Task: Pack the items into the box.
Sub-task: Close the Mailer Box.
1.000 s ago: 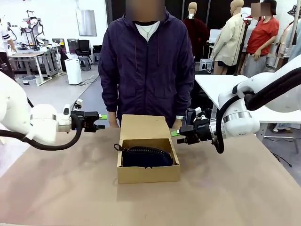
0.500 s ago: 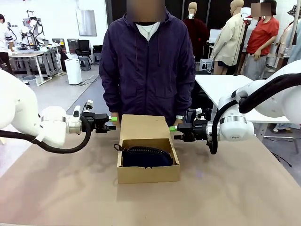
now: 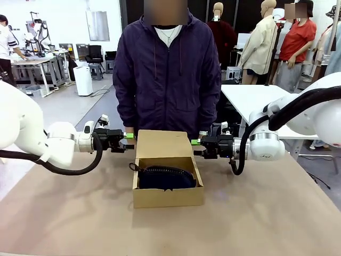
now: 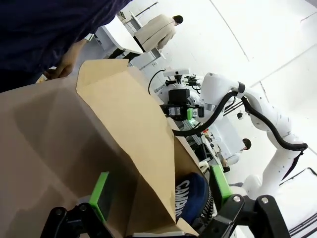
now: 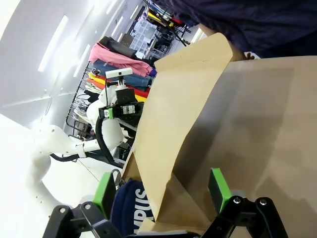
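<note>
- The table (image 3: 256, 213) is lying below both pincers, brown and bare around the carton.
- The cardboard box (image 3: 168, 197) is sitting between the two pincers, its lid flap (image 3: 162, 144) standing up.
- The navy zip pouch (image 3: 160, 177) is lying inside the box — lower than either pincer.
- The left gripper (image 3: 129, 141) is hovering at the flap's left edge, fingers spread.
- The right gripper (image 3: 195, 148) is hovering at its right edge — fingers spread too.

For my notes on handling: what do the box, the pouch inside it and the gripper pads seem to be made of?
The box: plain brown cardboard, matte, with a folded lid flap. The pouch: dark navy, ribbed surface, probably fabric or soft synthetic; the exact material is unclear. The pads: bright green, smooth, likely rubber or plastic.
</note>
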Tool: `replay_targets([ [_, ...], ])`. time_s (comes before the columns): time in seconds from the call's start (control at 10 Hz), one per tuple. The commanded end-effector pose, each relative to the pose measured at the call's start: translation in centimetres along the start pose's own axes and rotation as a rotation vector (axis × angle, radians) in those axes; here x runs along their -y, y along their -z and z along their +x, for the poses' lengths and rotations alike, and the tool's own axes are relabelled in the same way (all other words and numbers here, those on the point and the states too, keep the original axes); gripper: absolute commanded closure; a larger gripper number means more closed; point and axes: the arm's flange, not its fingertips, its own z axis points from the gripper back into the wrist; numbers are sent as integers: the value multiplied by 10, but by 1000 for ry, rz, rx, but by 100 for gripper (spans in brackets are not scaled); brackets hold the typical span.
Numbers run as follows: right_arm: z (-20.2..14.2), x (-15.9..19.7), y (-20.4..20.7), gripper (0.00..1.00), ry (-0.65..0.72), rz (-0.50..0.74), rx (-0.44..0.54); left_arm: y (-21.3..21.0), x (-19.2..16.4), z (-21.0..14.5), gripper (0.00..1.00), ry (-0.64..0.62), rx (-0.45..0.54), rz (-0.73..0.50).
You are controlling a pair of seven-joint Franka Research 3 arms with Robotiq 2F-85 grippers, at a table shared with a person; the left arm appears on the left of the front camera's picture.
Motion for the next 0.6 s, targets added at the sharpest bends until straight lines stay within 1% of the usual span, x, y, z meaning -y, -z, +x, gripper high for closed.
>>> replay_targets([
  [0.0, 0, -1, 1, 0, 3, 4, -3, 0, 2, 1, 0, -13, -2, -4],
  [0.2, 15, 2, 12, 0, 22, 1, -34, 13, -5, 9, 0, 5, -4, -42],
  [0.3, 21, 5, 19, 0, 36, -15, -47, 19, -7, 11, 0, 16, 8, 1],
  [0.5, 28, 7, 30, 0, 33, -22, -51, 27, -8, 11, 0, 9, -13, -18],
])
